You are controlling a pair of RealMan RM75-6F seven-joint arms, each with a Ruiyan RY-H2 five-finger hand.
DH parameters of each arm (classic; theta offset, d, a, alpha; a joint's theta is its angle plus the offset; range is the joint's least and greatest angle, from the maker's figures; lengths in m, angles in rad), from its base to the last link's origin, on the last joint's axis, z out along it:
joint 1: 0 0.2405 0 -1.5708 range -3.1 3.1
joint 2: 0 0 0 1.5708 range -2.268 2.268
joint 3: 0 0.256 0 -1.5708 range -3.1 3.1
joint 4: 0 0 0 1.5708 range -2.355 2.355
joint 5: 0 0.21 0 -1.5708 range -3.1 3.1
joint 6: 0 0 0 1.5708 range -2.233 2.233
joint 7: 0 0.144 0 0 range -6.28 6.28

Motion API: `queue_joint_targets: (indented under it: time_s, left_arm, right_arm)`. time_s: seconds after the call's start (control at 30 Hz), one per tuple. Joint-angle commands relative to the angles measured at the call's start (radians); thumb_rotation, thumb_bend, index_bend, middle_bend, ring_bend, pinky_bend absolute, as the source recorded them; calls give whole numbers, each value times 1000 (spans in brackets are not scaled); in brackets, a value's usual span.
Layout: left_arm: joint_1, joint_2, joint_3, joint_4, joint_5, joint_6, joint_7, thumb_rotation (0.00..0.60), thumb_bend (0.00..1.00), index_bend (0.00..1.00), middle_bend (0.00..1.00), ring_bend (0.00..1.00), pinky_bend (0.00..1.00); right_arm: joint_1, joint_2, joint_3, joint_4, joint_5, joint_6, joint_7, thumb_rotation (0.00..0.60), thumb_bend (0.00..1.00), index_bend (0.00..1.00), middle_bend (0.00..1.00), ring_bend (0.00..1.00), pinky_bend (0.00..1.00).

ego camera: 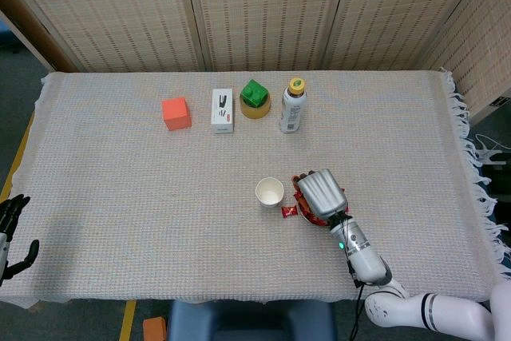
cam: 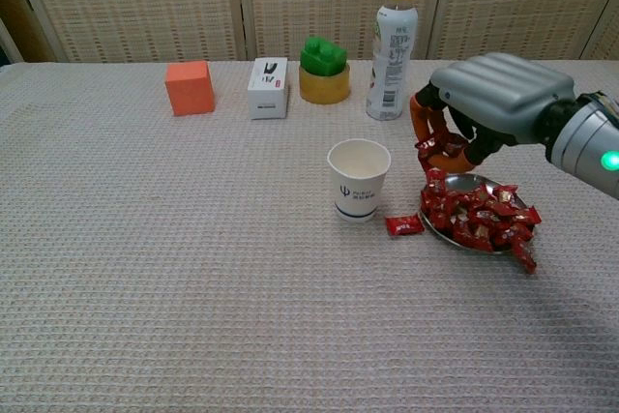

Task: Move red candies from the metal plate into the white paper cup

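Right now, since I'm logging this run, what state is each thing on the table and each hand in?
right hand: raised above the plate, gripping red candies
left hand: at the table's left edge, holding nothing
metal plate: heaped with candies
white paper cup: upright, empty
stray candy: on the cloth between cup and plate
bottle: upright, capped
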Motion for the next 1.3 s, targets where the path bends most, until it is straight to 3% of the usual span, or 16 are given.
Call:
queue_joint_targets:
  time_s: [0.03, 0.3, 0.63, 0.87, 1.07, 1.3]
  left_arm:
    - [-1, 0, 0, 1, 1, -2, -2, 600, 456, 0, 0, 0, 178]
    - [0, 3, 2, 0, 2, -2, -8, 600, 455, 0, 0, 0, 182]
    - [0, 9, 2, 5, 4, -4, -30, 600, 456, 0, 0, 0, 198]
    - [0, 11, 1, 7, 3, -4, -40, 600, 455, 0, 0, 0, 199]
    - [-1, 10, 3, 6, 4, -5, -35, 600, 456, 0, 0, 0, 198]
    - [1, 10, 2, 5, 5, 1, -37, 600, 455, 0, 0, 0, 199]
  right_arm:
    - [27, -4, 29, -42, 20, 14, -41, 600, 364, 738, 615, 608, 823]
    - [116, -98, 88, -1, 126, -8, -118, 600, 363, 738, 615, 608, 823]
    - [173, -187, 80, 102, 162, -8, -142, 600, 361, 732, 615, 612, 824]
    - [180, -167, 60, 87, 203, -19, -176, 600, 354, 535, 615, 603, 823]
    - [179, -130, 46, 50, 235, -25, -194, 600, 355, 281, 601, 565, 810]
    - [187, -106, 32, 16, 253, -22, -195, 600, 354, 174, 554, 543, 800]
